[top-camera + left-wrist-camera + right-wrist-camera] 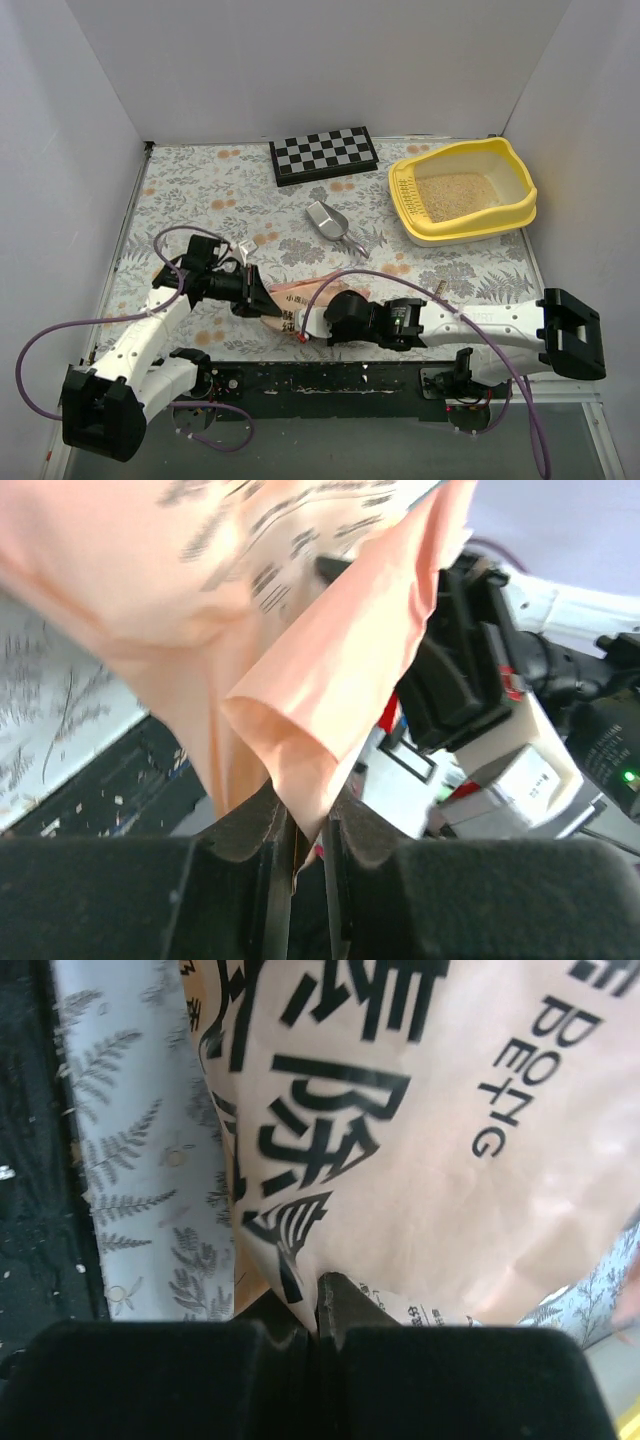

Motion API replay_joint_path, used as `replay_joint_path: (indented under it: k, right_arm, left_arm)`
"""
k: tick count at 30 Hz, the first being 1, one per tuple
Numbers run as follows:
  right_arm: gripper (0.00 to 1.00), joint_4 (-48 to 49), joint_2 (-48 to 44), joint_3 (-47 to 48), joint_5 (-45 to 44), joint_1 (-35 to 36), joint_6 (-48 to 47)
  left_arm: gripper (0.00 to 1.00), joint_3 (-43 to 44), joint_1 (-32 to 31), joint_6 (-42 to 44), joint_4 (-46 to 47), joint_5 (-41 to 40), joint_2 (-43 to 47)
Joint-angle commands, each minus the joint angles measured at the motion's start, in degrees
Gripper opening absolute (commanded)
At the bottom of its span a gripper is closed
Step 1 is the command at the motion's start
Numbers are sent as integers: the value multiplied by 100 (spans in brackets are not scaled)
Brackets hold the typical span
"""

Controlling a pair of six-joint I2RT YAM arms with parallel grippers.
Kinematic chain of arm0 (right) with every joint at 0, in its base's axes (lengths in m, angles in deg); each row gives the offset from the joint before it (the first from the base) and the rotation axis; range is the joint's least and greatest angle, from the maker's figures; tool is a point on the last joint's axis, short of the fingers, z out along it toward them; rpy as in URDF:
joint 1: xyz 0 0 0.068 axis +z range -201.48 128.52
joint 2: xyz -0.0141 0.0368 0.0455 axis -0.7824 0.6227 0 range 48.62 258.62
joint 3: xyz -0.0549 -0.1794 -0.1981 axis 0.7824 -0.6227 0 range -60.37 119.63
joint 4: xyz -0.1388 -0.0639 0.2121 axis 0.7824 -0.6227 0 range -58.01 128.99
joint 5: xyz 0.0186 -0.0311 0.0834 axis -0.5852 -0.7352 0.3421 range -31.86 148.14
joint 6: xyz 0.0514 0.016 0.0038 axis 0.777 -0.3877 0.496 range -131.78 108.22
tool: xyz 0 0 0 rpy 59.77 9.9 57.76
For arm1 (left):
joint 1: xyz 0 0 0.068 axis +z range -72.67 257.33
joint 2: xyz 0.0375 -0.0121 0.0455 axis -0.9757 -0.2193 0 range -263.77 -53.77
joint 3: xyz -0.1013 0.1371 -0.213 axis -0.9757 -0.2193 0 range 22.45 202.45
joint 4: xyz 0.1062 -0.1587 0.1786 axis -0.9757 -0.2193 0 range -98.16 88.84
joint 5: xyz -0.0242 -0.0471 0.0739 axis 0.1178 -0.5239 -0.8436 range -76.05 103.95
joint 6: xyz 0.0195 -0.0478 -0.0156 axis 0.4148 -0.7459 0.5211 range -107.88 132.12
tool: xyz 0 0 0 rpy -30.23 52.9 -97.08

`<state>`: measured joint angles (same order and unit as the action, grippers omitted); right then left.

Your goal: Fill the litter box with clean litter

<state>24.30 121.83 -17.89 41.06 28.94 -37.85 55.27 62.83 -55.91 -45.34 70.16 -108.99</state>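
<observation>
Fingers (240,830) of the left gripper (305,835) pinch the peach bag (330,680) — the right gripper (315,1305) clamps its edge.

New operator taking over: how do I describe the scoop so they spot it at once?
Find the yellow litter box at the far right of the floral tablecloth. Left of it, on the near side of the checkerboard, lies the scoop. It is the only shiny silver metal thing there, with a thin handle.
</observation>
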Motion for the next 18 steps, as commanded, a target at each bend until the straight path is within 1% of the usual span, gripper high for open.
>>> replay_joint_path:
  k: [1,4,5,7,11,13,15,18]
  right_arm:
    - [1,-709,-289,576,414,-711,23]
    - [1,-1314,-378,1252,1169,-1299,-109]
    - [1,-1542,-360,1472,1546,-1519,-179]
    - [1,-1965,-281,1955,2224,-1862,-320]
    - [1,-2651,43,2711,3173,-2320,-461]
    - [1,-2888,210,2871,3543,-2487,-513]
    - [1,-2994,351,2863,3773,-2566,-531]
    - [1,-2837,457,2591,3739,-2619,-453]
  left_arm:
    - [15,1391,0,333,78,-600,258]
    - [21,2077,0,606,-177,-1548,336]
    - [19,2210,0,685,-161,-1777,398]
    - [16,2482,0,756,-82,-1937,495]
    - [14,3018,-9,817,112,-1649,443]
    - [14,3221,-61,861,173,-1403,398]
    - [14,3187,-149,774,497,-1070,407]
    - [14,2705,-447,519,1471,-805,626]
